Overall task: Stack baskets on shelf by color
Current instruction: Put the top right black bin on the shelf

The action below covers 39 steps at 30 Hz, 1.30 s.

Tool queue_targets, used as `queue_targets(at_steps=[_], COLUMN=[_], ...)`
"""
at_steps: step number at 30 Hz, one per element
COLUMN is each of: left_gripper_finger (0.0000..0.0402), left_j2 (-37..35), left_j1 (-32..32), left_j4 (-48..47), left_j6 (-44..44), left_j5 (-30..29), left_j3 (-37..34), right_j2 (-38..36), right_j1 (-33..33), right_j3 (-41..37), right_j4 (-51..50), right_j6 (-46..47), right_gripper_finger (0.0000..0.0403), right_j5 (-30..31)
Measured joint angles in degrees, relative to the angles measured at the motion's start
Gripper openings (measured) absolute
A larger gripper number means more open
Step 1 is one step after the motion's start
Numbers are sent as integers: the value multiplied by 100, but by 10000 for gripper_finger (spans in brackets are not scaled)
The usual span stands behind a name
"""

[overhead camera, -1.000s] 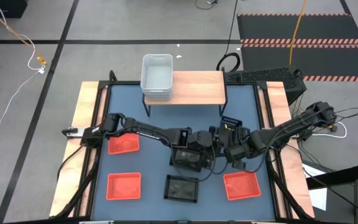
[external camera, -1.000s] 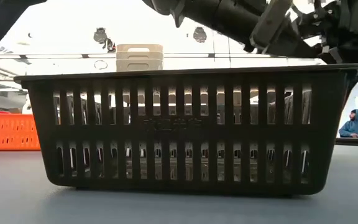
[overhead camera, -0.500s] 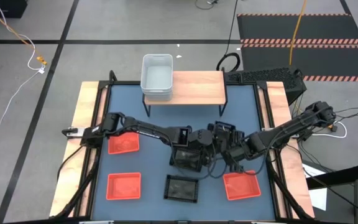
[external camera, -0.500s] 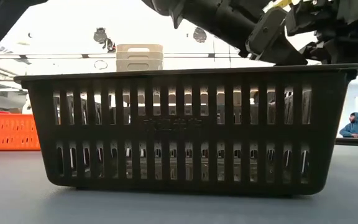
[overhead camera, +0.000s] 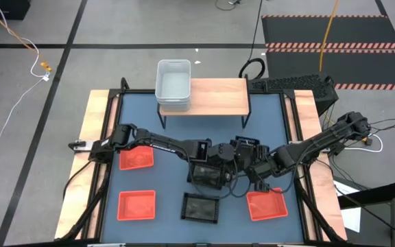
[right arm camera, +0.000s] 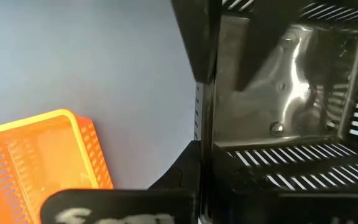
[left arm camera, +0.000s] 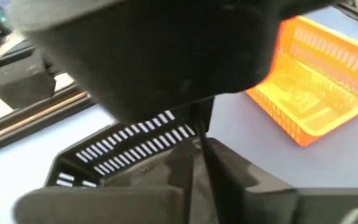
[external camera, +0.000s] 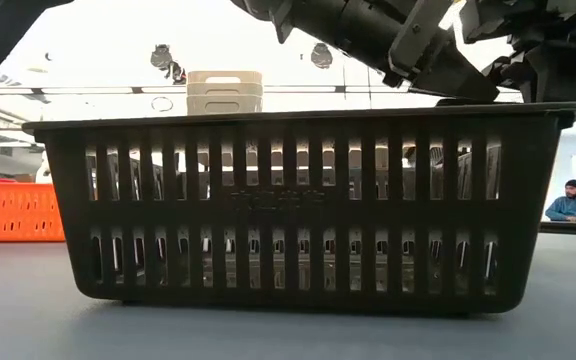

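- Left gripper (overhead camera: 214, 167): jaws clamped narrow on the wall of a black basket (overhead camera: 206, 175) above the surface.
- Right gripper (overhead camera: 247, 159): jaws shut on the rim of the same black basket (overhead camera: 245, 145).
- White baskets (overhead camera: 173, 84): stacked on the shelf (overhead camera: 218, 96).

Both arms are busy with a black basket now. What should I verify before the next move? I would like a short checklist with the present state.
1. Right gripper shut on the carried black basket: ok, the fingers pinch its wall.
2. Left gripper on the carried black basket: ok, the wall sits between the fingers.
3. Carried basket lined up over the middle one: not ok, it is beside it in the high view.
4. Free space on the shelf beside the white baskets: ok.
5. Third black basket apart from both arms: ok.
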Motion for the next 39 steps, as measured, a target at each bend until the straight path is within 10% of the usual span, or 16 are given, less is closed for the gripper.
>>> queue_targets(at_steps=[6, 17, 26, 35, 39], left_gripper_finger=[32, 162, 16, 8, 9], left_j2=[13, 22, 22, -489, -1101], left_j1=[-94, -86, -78, -82, -74], left_j4=[72, -143, -237, -1354, -1762], left_j6=[224, 32, -32, 305, 310], left_j5=[-25, -393, -408, -837, -1345], left_j3=[-11, -13, -13, -50, -4], right_j2=[-2, -32, -48, -1056, -1894], right_j1=[-53, -95, -152, -149, -22], right_j3=[12, 22, 17, 20, 26], right_j4=[96, 353, 363, 727, 1023], right_j6=[24, -109, -369, -451, -490], right_gripper_finger=[0, 0, 18, 99, 116], right_j5=[61, 109, 71, 198, 1170])
